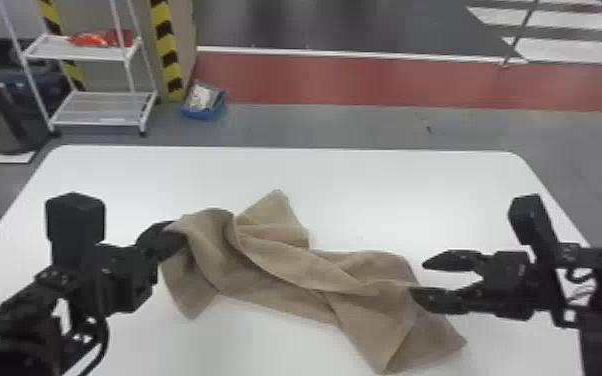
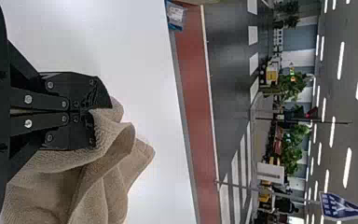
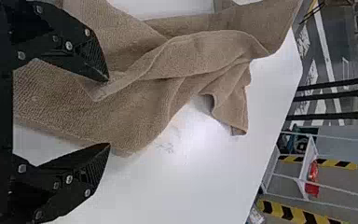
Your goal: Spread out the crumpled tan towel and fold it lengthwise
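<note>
While left gripper [image 1: 171, 238] clenches a bunched end of tan towel [image 1: 290, 262], nubbly cloth twists in ropy folds toward right gripper [image 1: 419, 276], spread wide, empty.

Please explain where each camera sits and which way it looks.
Head view: on the head, looking forward and down at towel and table; left gripper and right gripper show.
Left wrist view: on that wrist, looking past its shut fingers and the towel into the room.
Right wrist view: on that wrist, looking across the towel beyond its open fingers.
Head and right wrist views share towel and rack.
</note>
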